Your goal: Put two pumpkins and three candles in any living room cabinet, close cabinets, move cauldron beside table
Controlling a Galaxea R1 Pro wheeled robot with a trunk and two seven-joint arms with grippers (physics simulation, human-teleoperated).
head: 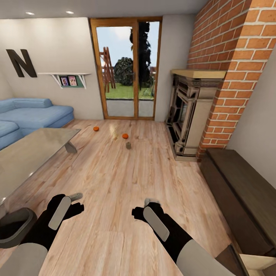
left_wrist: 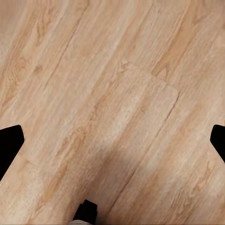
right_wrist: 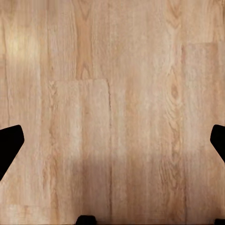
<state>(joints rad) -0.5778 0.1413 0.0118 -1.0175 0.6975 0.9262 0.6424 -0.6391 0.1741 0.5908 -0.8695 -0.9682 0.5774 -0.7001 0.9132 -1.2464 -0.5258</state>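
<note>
Two pumpkins lie on the wood floor (head: 115, 172) far ahead of both claws, near the glass door (head: 126, 69); one pumpkin (head: 96, 128) is further and to the left, the other pumpkin (head: 125, 136) is nearer; one candle (head: 128, 145) stands upright just beside the nearer pumpkin, apart from it. The left claw (head: 76, 196) and the right claw (head: 147, 201) hang low over bare floor, both well apart from these things; in each wrist view the dark fingers (left_wrist: 10, 143) (right_wrist: 10, 143) stand wide apart with nothing between them. The table (head: 34, 151) is at the left; the cabinet (head: 241, 191) runs along the right wall, beside the brick fireplace (head: 191, 115); a dark round vessel (head: 15, 226), perhaps the cauldron, sits beside the left arm, near the table.
</note>
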